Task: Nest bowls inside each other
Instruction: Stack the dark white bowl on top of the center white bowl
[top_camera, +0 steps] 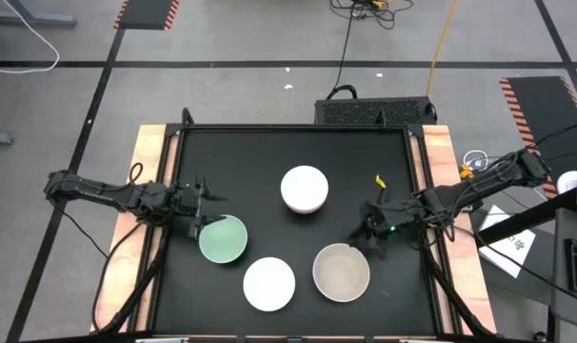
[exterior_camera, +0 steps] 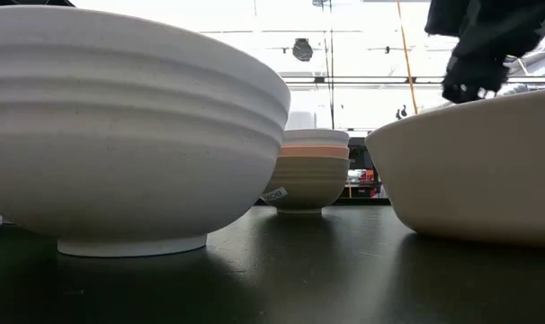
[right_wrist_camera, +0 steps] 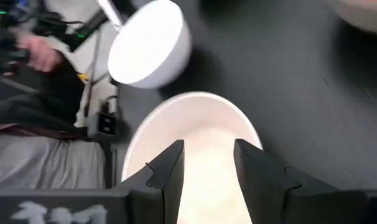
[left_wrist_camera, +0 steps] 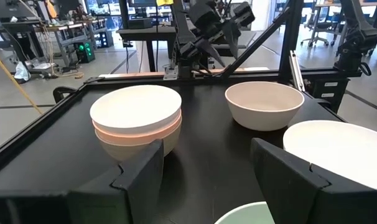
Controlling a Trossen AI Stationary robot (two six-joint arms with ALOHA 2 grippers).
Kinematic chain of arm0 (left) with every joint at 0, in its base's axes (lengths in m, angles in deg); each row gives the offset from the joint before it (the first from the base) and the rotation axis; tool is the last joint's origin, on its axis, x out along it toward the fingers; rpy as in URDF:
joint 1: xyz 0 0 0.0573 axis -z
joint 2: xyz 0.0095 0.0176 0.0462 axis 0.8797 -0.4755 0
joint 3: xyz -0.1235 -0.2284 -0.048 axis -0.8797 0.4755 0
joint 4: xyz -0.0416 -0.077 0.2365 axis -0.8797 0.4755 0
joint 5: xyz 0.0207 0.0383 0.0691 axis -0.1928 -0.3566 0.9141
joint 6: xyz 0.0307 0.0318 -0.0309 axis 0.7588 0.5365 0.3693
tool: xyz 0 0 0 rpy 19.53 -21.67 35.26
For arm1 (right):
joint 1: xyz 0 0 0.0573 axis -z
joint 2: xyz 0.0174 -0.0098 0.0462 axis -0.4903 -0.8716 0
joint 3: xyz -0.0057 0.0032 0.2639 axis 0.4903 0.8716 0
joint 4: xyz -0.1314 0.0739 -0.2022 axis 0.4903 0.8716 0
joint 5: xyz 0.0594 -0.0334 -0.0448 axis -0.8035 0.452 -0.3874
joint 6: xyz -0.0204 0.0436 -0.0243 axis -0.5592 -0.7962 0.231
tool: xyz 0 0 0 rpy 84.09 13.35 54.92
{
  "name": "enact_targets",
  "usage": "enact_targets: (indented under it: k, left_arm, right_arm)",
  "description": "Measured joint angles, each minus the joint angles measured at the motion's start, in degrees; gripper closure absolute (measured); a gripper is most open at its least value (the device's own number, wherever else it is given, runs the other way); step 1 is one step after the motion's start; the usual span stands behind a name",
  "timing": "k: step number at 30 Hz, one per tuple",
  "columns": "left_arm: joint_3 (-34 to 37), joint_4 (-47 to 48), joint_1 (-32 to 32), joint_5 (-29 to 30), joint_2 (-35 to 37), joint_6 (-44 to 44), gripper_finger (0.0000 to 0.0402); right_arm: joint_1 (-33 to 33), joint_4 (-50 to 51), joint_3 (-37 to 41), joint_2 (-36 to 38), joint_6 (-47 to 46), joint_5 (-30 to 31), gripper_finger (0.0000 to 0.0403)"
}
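Observation:
Three bowls are nested in a stack [top_camera: 304,189] [left_wrist_camera: 137,121] at the table's far middle: white on top, then orange-coral, then olive-grey standing on the table. The mint green bowl [top_camera: 222,238], a single white bowl [top_camera: 269,283] [exterior_camera: 120,135] and the beige bowl [top_camera: 341,272] [right_wrist_camera: 195,143] each rest on their base. My left gripper [top_camera: 201,217] [left_wrist_camera: 204,171] is open at the mint bowl's far-left rim [left_wrist_camera: 244,214]. My right gripper [top_camera: 372,233] [right_wrist_camera: 208,171] is open just above the beige bowl's far-right rim [exterior_camera: 461,103].
A small yellow scrap [top_camera: 379,181] is attached to my right gripper. Wooden strips [top_camera: 148,162] run along the table's left and right sides. A person's hand [right_wrist_camera: 39,53] shows beyond the table in the right wrist view.

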Motion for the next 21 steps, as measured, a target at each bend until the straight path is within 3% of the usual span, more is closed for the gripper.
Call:
enact_targets:
  k: [13, 21]
  left_arm:
    - [0.0, 0.52, 0.0, 0.02, 0.0, 0.71, 0.016]
    - [0.0, 1.74, 0.0, 0.04, -0.04, 0.35, 0.016]
  right_arm:
    - [-0.99, 2.8, -2.85, -0.84, 2.16, -1.99, 0.0271]
    - [-0.67, 2.65, -3.39, -5.27, 4.96, -7.76, 0.0258]
